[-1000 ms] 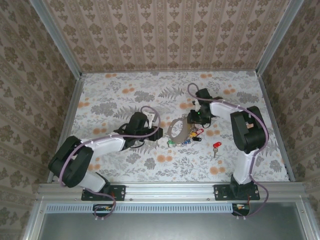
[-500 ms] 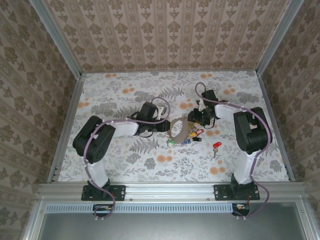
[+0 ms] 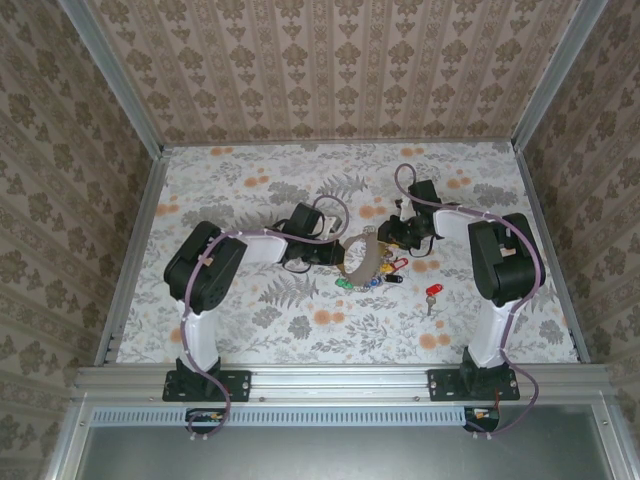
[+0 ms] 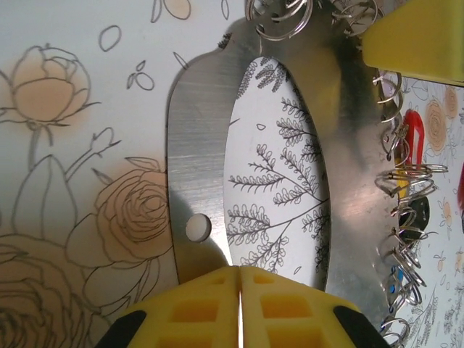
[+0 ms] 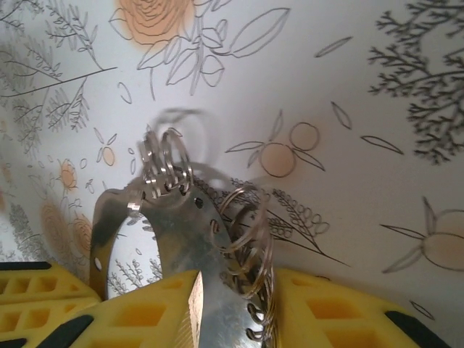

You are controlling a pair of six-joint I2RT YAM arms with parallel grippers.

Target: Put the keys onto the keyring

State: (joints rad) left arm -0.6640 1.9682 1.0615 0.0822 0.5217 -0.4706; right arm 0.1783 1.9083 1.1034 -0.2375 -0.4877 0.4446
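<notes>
On the floral-patterned counter [image 3: 250, 180], the flat silvery oval metal keyring [image 3: 362, 256] sits between the two arms. The left gripper [image 4: 239, 279], at the keyring's 9 o'clock in the top view, has its yellow pads pressed together. It lies over the band's side, with no metal between the pads. The right gripper [image 5: 235, 290], at 2 o'clock, has its pads apart on either side of the band and its wire split rings [image 5: 246, 232]; whether they bear on the metal I cannot tell. The small metal keys with coloured plastic heads [image 3: 372, 280] cluster at 5 o'clock, and a lone red-headed key [image 3: 433, 292] lies well apart at 4 o'clock.

Three things could go wrong:
- The thin, slick metal could slip or twist out of a shallow pinch.
- Opposing pulls from the two arms could flex the band.
- The right pads could trap split rings and drag or tangle the keys.
</notes>
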